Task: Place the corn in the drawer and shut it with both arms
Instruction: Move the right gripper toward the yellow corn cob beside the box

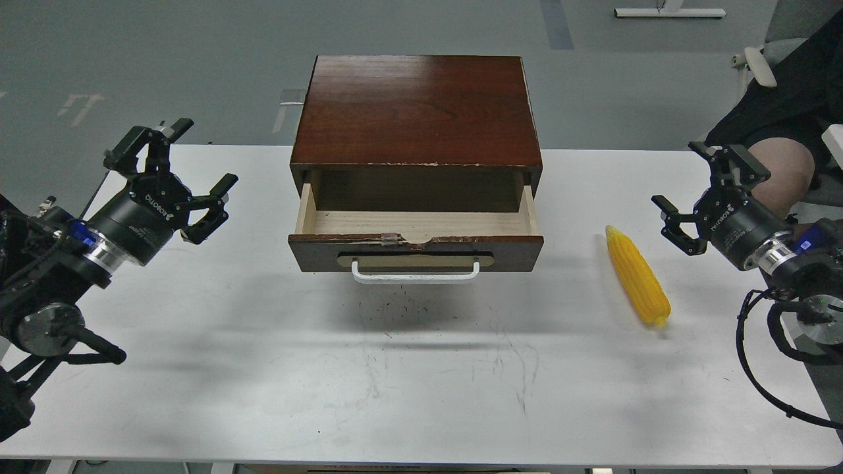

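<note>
**Corn waited outside an open drawer**

While both arms hung back at the edges of the worktop [263,395], nothing had been picked up. The corn [637,275] lay flat on the white surface to the right of the cabinet [415,112], pointed tip aimed away from the robot, well apart from the drawer [416,227] and just beside the right claw [698,197]. That claw was spread wide and empty, angled in toward the cob, which looked like the sensible side to reach from. Over on the other flank, the left claw [181,174] was also spread, holding nothing, raised off the surface and pointed toward the cabinet's left side, probably staged for the closing push. And the drawer? Pulled out toward the robot, its pale wood floor showed bare, nothing visible inside. Its chipped dark front and white handle [416,271] faced forward, unobstructed. Judging by this layout, the pick was not yet begun: corn first, then the shove from both sides.
</note>
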Robot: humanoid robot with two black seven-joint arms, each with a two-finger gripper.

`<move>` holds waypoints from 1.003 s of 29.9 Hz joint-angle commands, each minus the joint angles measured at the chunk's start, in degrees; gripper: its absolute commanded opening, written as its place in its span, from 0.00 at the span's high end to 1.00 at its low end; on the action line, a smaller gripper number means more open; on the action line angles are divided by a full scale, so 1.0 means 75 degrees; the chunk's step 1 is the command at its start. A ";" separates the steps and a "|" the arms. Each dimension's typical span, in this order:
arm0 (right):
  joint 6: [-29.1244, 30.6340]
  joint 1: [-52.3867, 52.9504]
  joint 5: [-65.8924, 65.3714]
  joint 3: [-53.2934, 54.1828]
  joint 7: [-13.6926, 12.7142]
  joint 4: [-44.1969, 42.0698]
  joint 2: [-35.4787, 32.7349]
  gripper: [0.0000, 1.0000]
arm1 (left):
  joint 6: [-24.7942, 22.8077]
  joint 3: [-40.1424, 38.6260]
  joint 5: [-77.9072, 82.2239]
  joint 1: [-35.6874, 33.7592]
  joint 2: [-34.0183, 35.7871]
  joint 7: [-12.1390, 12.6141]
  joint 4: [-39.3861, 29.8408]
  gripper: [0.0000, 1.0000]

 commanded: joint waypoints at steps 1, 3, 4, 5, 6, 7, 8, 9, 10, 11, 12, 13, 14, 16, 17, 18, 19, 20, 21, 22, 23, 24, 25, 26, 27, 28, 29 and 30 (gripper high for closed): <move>0.0000 -0.0005 0.0001 -0.0014 0.0000 -0.0016 0.0025 0.00 | 0.0000 0.0002 0.0036 0.0057 -0.0032 -0.0011 -0.0013 0.00; 0.0000 -0.0005 0.0001 -0.0002 0.0000 -0.0016 0.0025 0.00 | 0.0000 0.0002 0.0036 0.0057 -0.0043 -0.0011 -0.0013 0.00; 0.0000 -0.0005 0.0001 -0.0014 0.0000 -0.0016 0.0036 0.00 | 0.0000 0.0002 0.0036 0.0057 -0.0055 -0.0011 -0.0013 0.00; 0.0000 -0.0005 0.0001 -0.0002 0.0000 -0.0016 0.0025 0.00 | 0.0000 0.0002 0.0036 0.0057 -0.0055 0.0001 -0.0013 0.00; 0.0000 -0.0005 0.0001 -0.0014 0.0000 -0.0016 0.0025 0.00 | 0.0000 0.0002 0.0036 0.0057 -0.0044 0.0048 -0.0013 0.00; 0.0000 -0.0005 0.0001 -0.0002 0.0000 -0.0016 0.0025 0.00 | 0.0000 0.0002 0.0025 0.0057 -0.0044 0.0048 -0.0013 0.00; 0.0000 -0.0005 0.0001 -0.0002 0.0000 -0.0016 0.0025 0.00 | 0.0000 0.0002 0.0024 0.0057 -0.0032 0.0036 -0.0013 0.00; 0.0000 0.0006 -0.0011 -0.0002 0.0000 -0.0005 0.0025 0.00 | 0.0000 0.0002 0.0024 0.0057 -0.0020 0.0036 -0.0013 0.00; 0.0000 0.0007 -0.0011 -0.0014 0.0000 -0.0005 0.0013 0.00 | 0.0000 0.0002 0.0024 0.0045 0.0003 0.0036 -0.0013 0.00; 0.0000 0.0007 -0.0034 -0.0025 0.0000 -0.0005 0.0013 0.00 | 0.0000 -0.0010 0.0024 0.0022 0.0015 0.0001 -0.0001 0.00; 0.0000 0.0018 -0.0081 -0.0037 0.0000 0.0007 0.0001 0.00 | 0.0000 -0.0021 0.0013 -0.0036 0.0050 -0.0045 0.0011 0.00; 0.0000 0.0018 -0.0127 -0.0049 0.0000 0.0030 -0.0022 0.00 | 0.0000 -0.0033 0.0013 -0.0072 0.0050 -0.0046 0.0022 0.00; 0.0000 0.0065 -0.0186 -0.0130 0.0000 0.0065 -0.0057 0.00 | 0.0000 -0.0068 0.0001 -0.0095 0.0085 -0.0069 0.0034 0.00; 0.0000 0.0124 -0.0373 -0.0166 0.0000 0.0089 -0.0069 0.00 | 0.0000 -0.0162 0.0001 -0.0107 0.0155 -0.0069 0.0034 0.00; 0.0000 0.0182 -0.0780 -0.0155 0.0000 0.0124 -0.0104 0.00 | 0.0000 -0.0185 0.0024 -0.0212 0.0179 -0.0058 0.0023 0.00; 0.0000 0.0333 -0.1341 -0.0166 0.0000 0.0171 -0.0209 0.00 | 0.0000 -0.0174 0.0024 -0.0363 0.0191 -0.0057 -0.0012 0.00; 0.0000 0.0451 -0.1695 -0.0166 0.0000 0.0194 -0.0302 0.00 | 0.0000 -0.0174 0.0048 -0.0435 0.0191 -0.0057 -0.0013 0.00; 0.0000 0.0661 -0.2499 -0.0155 0.0000 0.0206 -0.0524 0.00 | 0.0000 -0.0151 0.0094 -0.0563 0.0191 -0.0046 -0.0036 0.00; 0.0000 0.0756 -0.2924 -0.0166 0.0000 0.0218 -0.0619 0.00 | 0.0000 -0.0139 0.0106 -0.0611 0.0191 -0.0046 -0.0059 0.00; 0.0000 0.0838 -0.3346 -0.0166 0.0000 0.0218 -0.0701 0.00 | 0.0000 -0.0127 0.0118 -0.0669 0.0191 -0.0046 -0.0071 0.00; 0.0000 0.0989 -0.4186 -0.0166 0.0000 0.0218 -0.0818 0.00 | 0.0000 -0.0127 0.0118 -0.0751 0.0191 -0.0034 -0.0083 0.00; 0.0000 0.1061 -0.4600 -0.0166 0.0000 0.0218 -0.0865 0.00 | 0.0000 -0.0115 0.0118 -0.0775 0.0191 -0.0034 -0.0083 0.00; 0.0000 0.1235 -0.5324 -0.0166 0.0000 0.0218 -0.0982 0.00 | 0.0000 -0.0104 0.0118 -0.0775 0.0179 -0.0034 -0.0083 0.00; 0.0000 0.1399 -0.5992 -0.0178 0.0000 0.0229 -0.1157 0.00 | 0.0000 -0.0104 0.0118 -0.0775 0.0168 -0.0034 -0.0083 0.00; 0.0000 0.1471 -0.6347 -0.0201 0.0000 0.0230 -0.1240 0.00 | 0.0000 -0.0092 0.0118 -0.0787 0.0156 -0.0034 -0.0083 0.00; 0.0000 0.1518 -0.6617 -0.0213 0.0000 0.0230 -0.1299 0.00 | 0.0000 -0.0080 0.0118 -0.0775 0.0144 -0.0034 -0.0083 0.00; 0.0000 0.1600 -0.7189 -0.0259 0.0000 0.0230 -0.1358 0.00 | 0.0000 -0.0057 0.0118 -0.0775 0.0144 -0.0034 -0.0083 0.00; 0.0000 0.1624 -0.7473 -0.0283 0.0000 0.0230 -0.1370 0.00 | 0.0000 -0.0057 0.0118 -0.0775 0.0144 -0.0034 -0.0083 0.00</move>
